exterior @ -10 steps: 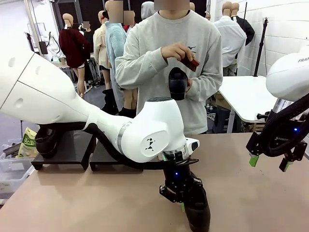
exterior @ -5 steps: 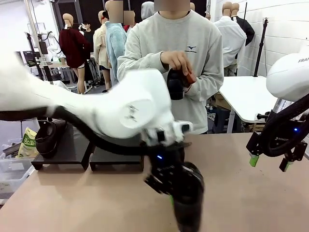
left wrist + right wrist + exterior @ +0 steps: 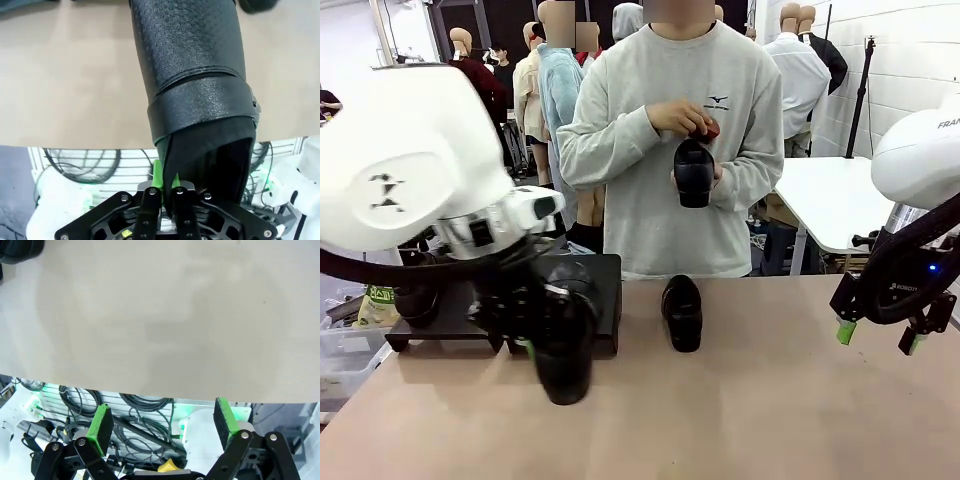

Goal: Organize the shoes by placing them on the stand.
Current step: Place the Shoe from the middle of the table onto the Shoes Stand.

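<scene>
The left claw (image 3: 533, 348), lower left of centre in the front view, is clamped shut on a shoe (image 3: 563, 340). The shoe hangs toe-down below the claw and is blurred. It overlaps the front edge of the stand (image 3: 605, 278), whose two black risers sit at middle left, partly behind the white arm. From the left wrist, the green pads (image 3: 157, 175) at bottom centre pinch the thin rim of the shoe's heel opening. The shoe's body runs from there to the top edge, toe farthest from the claw, over the tan table (image 3: 65, 75).

A second shoe (image 3: 682, 312) stands on the table at centre, just right of the stand and apart from both claws. A person across the table holds a third shoe (image 3: 694, 172) in one hand (image 3: 678, 118) at chest height, upper centre, and a small reddish brush in the other. A dark rounded shape (image 3: 415, 300) on the left riser may be another shoe, though the arm hides most of it.

The right claw (image 3: 878, 338) hangs at the right edge above the table with its jaws spread wide and nothing between them.
</scene>
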You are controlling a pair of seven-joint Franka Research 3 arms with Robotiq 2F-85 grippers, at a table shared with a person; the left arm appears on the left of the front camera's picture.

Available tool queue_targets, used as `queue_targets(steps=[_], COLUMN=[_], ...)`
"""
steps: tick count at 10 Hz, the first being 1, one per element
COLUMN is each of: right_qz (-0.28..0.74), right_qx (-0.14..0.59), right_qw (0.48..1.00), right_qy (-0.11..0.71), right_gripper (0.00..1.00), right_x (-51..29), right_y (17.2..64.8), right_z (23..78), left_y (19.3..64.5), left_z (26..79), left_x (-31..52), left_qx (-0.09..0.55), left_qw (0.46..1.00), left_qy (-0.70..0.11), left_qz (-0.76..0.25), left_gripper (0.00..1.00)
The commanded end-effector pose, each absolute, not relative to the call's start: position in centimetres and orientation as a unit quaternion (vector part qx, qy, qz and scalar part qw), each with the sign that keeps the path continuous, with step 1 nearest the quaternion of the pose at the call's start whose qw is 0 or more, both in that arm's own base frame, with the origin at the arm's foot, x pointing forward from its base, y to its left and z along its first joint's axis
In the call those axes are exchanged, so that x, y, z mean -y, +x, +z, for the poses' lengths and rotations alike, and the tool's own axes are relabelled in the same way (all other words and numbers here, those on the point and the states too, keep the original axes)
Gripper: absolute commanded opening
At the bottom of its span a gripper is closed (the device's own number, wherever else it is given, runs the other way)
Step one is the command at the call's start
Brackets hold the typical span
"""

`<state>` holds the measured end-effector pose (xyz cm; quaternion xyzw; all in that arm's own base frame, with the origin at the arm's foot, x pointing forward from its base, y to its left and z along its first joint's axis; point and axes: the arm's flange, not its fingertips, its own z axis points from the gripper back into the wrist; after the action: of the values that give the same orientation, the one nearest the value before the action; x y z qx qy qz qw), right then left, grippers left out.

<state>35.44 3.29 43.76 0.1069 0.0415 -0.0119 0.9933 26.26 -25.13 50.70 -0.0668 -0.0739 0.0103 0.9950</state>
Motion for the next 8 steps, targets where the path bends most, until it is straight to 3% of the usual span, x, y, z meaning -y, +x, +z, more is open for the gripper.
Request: queue_targets(steps=[1, 2, 3, 5, 6, 8], right_qz=[-0.008, -0.008, -0.008, -0.008, -0.008, -0.008], right_qx=[-0.044, -0.044, -0.044, -0.044, -0.044, -0.044], right_qw=[0.994, 0.994, 0.994, 0.994, 0.994, 0.994], right_qy=[0.103, 0.103, 0.103, 0.103, 0.103, 0.103], right_gripper=[1.00, 1.00, 1.00, 1.00, 1.00, 1.00], right_x=[-3.2, -3.2, -3.2, -3.2, -3.2, -3.2], right_y=[35.5, 35.5, 35.5, 35.5, 35.5, 35.5], right_z=[43.9, 43.9, 43.9, 43.9, 43.9, 43.9], left_y=[27.0, 26.1, 26.6, 26.6, 27.5, 29.5], left_z=[51.5, 52.1, 51.0, 51.5, 50.7, 52.7], left_x=[23.9, 26.1, 23.8, 24.1, 23.5, 21.7], left_qx=[0.112, 0.109, 0.088, 0.095, 0.107, 0.230], left_qw=[0.992, 0.984, 0.994, 0.992, 0.994, 0.973], left_qy=[-0.059, -0.128, -0.059, -0.077, -0.028, -0.012], left_qz=[-0.004, 0.053, 0.010, 0.022, 0.003, 0.002], left_gripper=[0.00, 0.00, 0.00, 0.00, 0.00, 0.00])
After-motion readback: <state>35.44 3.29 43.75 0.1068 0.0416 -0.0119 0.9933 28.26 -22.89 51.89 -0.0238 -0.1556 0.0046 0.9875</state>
